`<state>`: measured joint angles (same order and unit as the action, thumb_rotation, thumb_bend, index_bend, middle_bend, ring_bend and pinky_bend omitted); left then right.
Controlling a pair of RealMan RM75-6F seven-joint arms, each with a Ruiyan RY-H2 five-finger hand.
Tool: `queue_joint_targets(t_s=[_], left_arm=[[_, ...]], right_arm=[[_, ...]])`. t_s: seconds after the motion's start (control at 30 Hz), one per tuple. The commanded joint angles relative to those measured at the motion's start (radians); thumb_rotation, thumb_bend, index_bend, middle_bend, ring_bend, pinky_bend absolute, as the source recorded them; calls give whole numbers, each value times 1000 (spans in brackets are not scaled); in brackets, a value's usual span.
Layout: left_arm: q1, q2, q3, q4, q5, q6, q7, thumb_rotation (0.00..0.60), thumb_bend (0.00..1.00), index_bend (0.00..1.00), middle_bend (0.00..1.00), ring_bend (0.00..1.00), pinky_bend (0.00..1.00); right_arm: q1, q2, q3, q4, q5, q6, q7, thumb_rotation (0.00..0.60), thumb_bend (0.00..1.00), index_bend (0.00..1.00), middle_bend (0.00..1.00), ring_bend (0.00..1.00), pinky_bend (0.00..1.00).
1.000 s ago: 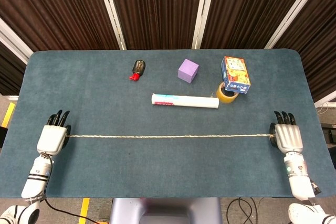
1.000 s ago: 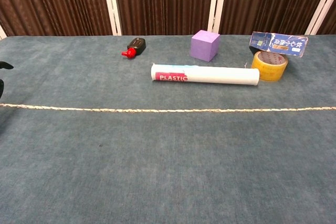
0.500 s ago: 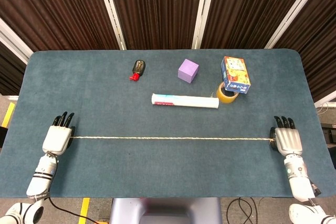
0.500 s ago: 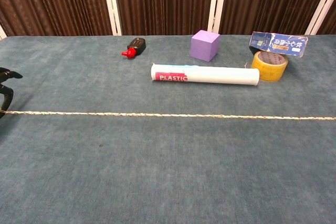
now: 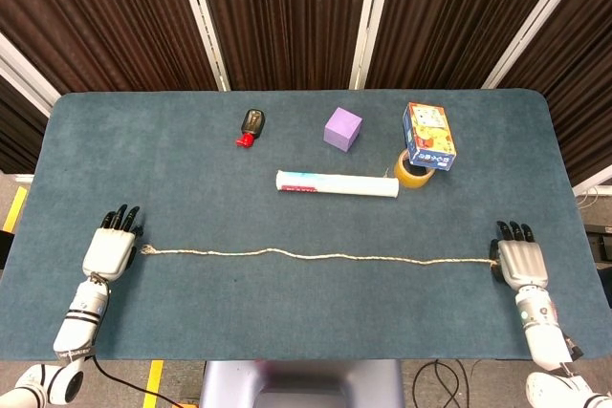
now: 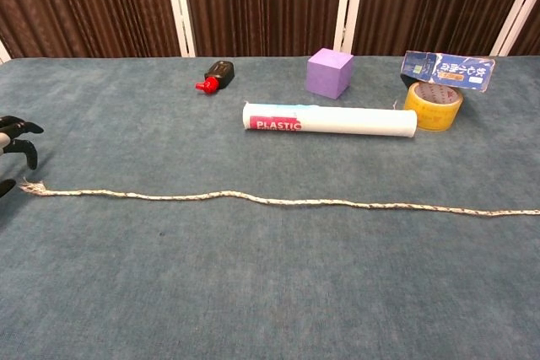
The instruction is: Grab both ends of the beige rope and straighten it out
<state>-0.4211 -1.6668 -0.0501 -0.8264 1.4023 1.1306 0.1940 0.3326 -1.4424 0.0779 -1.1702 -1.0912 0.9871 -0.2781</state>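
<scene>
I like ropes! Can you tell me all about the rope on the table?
The rope is thin, beige and looks twisted. It lies nearly straight across the blue table, with slight waves. Its frayed left end lies loose beside the left hand, not held. Its right end reaches the right hand; whether that hand grips it cannot be told.

Both hands look alike: left hand [image 5: 109, 248] and right hand [image 5: 521, 261] have pale grey-white shells on the back w/ black fingers [image 5: 122, 218]. Wrists behind are silver-white cylinders w/ dark ring bands & small dark marks. A thin black cable runs by the left forearm at the frame bottom. Chest view catches only the left hand's black fingertips [image 6: 24, 131].
</scene>
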Motion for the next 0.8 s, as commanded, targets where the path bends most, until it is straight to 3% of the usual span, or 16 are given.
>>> queue_joint_targets(t_s=[0.03,0.13,0.4,0.53,0.63,0.8], left_arm=[[1,6,-2,-12,-10,-12,14,600,471,52,39,0,169],[2,14,-6,-26,-21,-21,31,600,459,0,27,0,169],[29,110,-11,-157,-35,4,54,600,440,0,0,0,161],[70,229,-19,-343,0,102,-67,600,436,0,0,0,154],[115,316,-6,-472,72,222,-154,600,435,0,0,0,150],[198,387,46,-562,171,383,-207,600,434,0,0,0,131]], right_arm=[[7,21,2,-25,28,-30,-27,600,602,141,31,0,0],[13,42,-2,-52,50,-47,-65,600,533,11,0,0,0],[2,124,-6,-163,80,-11,-129,600,428,0,0,0,0],[-48,226,-11,-326,2,95,-67,600,419,0,0,0,0],[-111,303,-28,-448,-123,247,-19,600,416,0,0,0,0],[-200,361,-67,-541,-244,418,0,600,415,0,0,0,0]])
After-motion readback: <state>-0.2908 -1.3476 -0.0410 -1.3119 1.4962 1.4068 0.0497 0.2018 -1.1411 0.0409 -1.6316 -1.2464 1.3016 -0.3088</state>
